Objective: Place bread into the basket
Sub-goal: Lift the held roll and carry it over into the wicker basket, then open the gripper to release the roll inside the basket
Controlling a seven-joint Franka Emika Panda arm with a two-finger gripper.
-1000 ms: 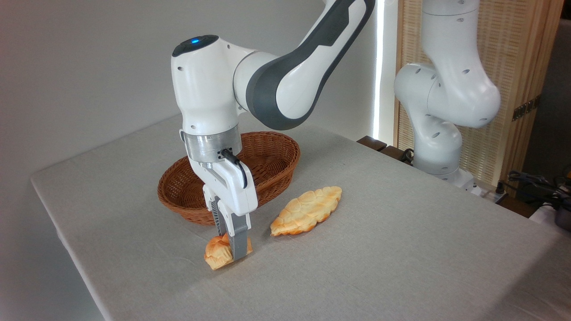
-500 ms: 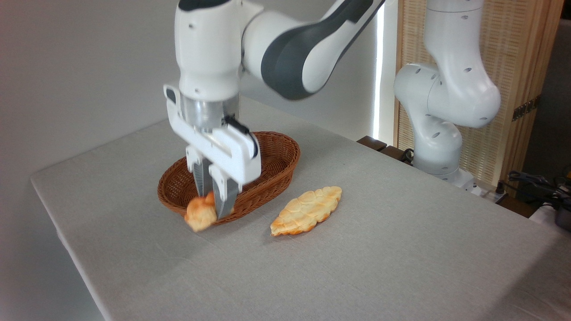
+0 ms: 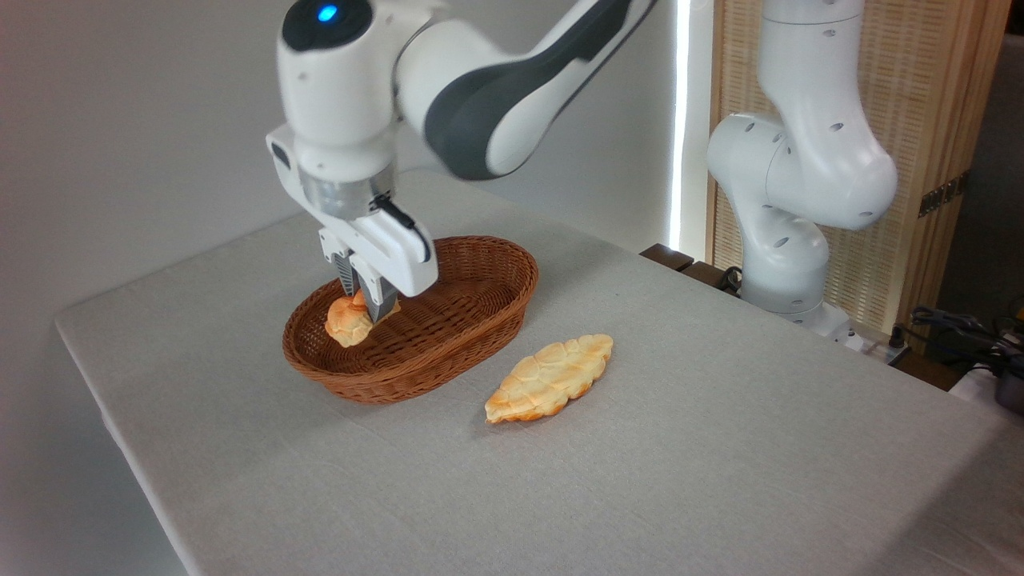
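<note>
The near part of the frame is filled by a table (image 3: 640,480) covered in a pale grey cloth, running from the lower left up toward the right edge. Just below the centre of the frame lies a long, flat, leaf-shaped bread (image 3: 550,378) with a pale golden scored crust, resting on the cloth just to the lower right of the basket and apart from it.

Left of centre sits the oval brown woven wicker basket (image 3: 448,352) with low sides. Over its left end, within the rim, is the small round orange-golden bun (image 3: 347,322) with a lumpy top; whether it touches the basket floor cannot be told.

The two-finger gripper (image 3: 366,304) points down at a slant over that end of the basket, its dark fingers (image 3: 382,302) closed on the right side of the bun. Above it, in the upper left of the frame, are the white wrist with a blue light on top and the white and grey arm (image 3: 496,104) sloping up to the top edge.

Farthest back, at the upper right, stands the arm's white base column (image 3: 792,200) in front of a light slatted wooden screen (image 3: 928,120).
</note>
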